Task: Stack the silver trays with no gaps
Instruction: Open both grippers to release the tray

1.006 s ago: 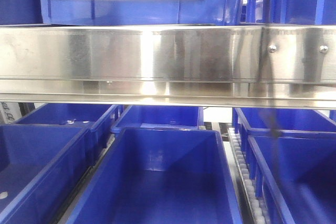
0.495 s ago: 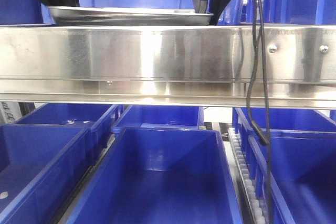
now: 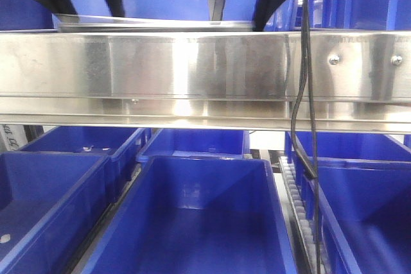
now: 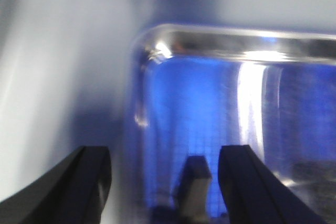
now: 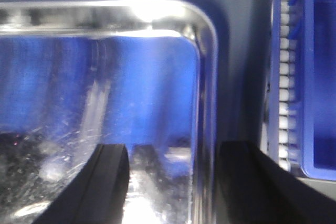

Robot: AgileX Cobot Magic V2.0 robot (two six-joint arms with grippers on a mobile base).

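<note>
Up at twelve o'clock, behind the steel shelf rail (image 3: 205, 68), the silver tray (image 3: 151, 24) sits low, its rim just showing. Left gripper (image 4: 163, 174) straddles the tray's edge, fingers spread wide, gripping nothing; right gripper (image 5: 170, 174) likewise straddles its rim. The risk, I reckon: a tilted tray leaves a gap, and the dangling cable (image 3: 307, 94) could snag.

Silver tray (image 3: 151, 24) mostly hidden — behind shelf rail (image 3: 205, 68).

Shiny metal, glossy plastic
Tray (image 5: 105, 103): mirror-bright steel, faintly scratched; shelf rail (image 3: 192, 68): brushed metal; bins (image 3: 192, 216): smooth blue plastic; gripper fingers (image 4: 89, 177): matt black.
</note>
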